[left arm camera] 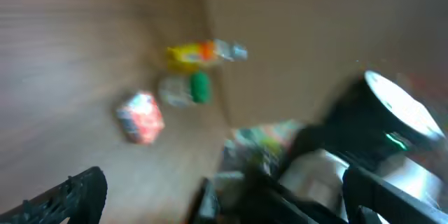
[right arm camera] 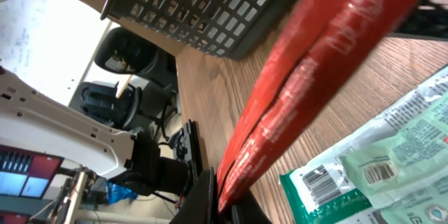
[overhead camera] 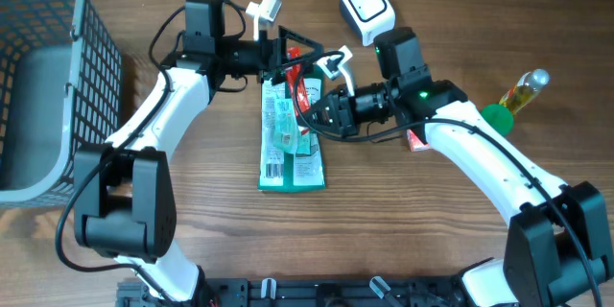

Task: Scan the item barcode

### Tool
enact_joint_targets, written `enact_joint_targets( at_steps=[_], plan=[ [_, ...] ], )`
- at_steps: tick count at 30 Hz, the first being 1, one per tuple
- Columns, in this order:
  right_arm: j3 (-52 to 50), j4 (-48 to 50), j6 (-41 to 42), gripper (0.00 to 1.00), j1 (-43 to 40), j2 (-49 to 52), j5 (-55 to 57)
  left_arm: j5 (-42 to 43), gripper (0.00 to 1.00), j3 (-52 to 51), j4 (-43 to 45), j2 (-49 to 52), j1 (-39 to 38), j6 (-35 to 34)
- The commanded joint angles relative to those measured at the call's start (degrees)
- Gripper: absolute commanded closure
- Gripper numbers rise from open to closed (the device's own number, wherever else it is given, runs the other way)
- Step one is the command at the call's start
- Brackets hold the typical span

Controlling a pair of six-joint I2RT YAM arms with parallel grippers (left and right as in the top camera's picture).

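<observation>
right pincer (overhead camera: 309, 106) pinches the red packet (overhead camera: 310, 84) near the middle of the worktop (overhead camera: 432, 240); left pincer (overhead camera: 288, 46) is spread wide; turn the packet's barcode toward the white scanner (overhead camera: 365, 5) at 1 o'clock, slowly

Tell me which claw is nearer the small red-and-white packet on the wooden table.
Right. The right claw, shut on a long red wrapper, is just left of the small red-and-white packet; the open left claw lies farther up-left.

I count 1 basket (overhead camera: 96, 67) at 9 o'clock, 1 scanner (overhead camera: 365, 5) at 12, 1 bottle (overhead camera: 523, 91) at 3, 2 red pkts (right arm camera: 315, 77), green pkts (overhead camera: 288, 149) unclear.
</observation>
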Motion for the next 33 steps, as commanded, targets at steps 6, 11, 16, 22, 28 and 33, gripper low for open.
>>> enact_joint_targets(
  at_steps=[6, 11, 16, 22, 28, 33],
  plan=[
    [-0.02, -4.17, -0.98, 0.96, 0.20, -0.28, 5.97, -44.68, 0.00, 0.20, -20.76, 0.44, -0.24, 11.28],
    [-0.02, -6.60, -0.90, 0.96, 0.22, -0.28, 12.31, -61.27, 0.00, 0.20, -25.73, 0.44, -0.24, 11.28],
    [-0.02, -9.29, -0.94, 0.96, 0.22, -0.28, 16.70, -70.66, 0.00, 0.20, -27.41, 0.44, -0.24, 11.26],
    [-0.02, -9.42, -0.87, 0.96, 0.20, -0.28, 18.56, -70.64, 0.00, 0.20, -27.78, 0.44, -0.24, 11.23],
    [-0.02, -9.44, -1.01, 0.96, 0.22, -0.28, 18.56, -70.64, 0.00, 0.20, -27.39, 0.44, -0.24, 11.21],
    [-0.02, -9.44, -0.98, 0.96, 0.22, -0.28, 18.58, -70.62, 0.00, 0.20, -27.36, 0.44, -0.26, 11.21]
  ],
)
